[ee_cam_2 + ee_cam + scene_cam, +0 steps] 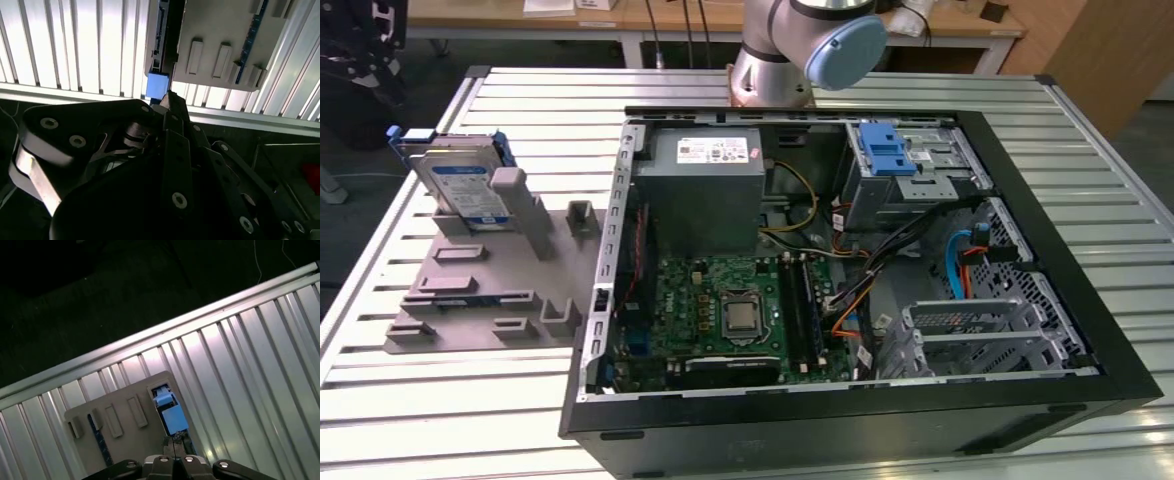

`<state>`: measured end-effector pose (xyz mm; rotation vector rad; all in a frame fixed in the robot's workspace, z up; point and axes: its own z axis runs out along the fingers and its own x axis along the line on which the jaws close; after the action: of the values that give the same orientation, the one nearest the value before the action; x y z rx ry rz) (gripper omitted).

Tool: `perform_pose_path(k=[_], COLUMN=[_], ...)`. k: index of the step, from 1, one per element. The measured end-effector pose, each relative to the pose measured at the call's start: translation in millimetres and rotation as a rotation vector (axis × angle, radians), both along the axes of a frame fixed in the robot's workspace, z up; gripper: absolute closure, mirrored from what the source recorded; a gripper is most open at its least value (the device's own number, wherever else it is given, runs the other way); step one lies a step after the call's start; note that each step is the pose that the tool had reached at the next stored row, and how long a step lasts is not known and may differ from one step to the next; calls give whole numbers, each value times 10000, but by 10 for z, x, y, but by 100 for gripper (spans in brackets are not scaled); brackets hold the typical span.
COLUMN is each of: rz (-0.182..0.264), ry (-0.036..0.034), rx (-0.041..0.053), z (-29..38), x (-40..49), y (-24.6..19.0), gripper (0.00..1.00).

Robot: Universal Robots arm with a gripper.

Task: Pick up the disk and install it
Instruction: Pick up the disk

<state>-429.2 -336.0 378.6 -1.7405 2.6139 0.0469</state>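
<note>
Disk (464,185) stands upright in its grey holder (470,292) beside the open computer case (854,250). Hand (175,441) hangs close to its blue bracket (170,415). It is clenched, on nothing. An off-centre approach could knock or jam it.

A robotics lab: slatted aluminium bench (1094,120), opened computer case (854,428)

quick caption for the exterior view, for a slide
Disk stands in a grey holder beside the open computer case, robot arm behind.
</note>
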Motion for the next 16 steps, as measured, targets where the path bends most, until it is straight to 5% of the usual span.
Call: perform_pose_path(k=[16], rz=[2356], ry=[-6], rx=[1], z=[-9], x=[0], y=[0], gripper=[89])
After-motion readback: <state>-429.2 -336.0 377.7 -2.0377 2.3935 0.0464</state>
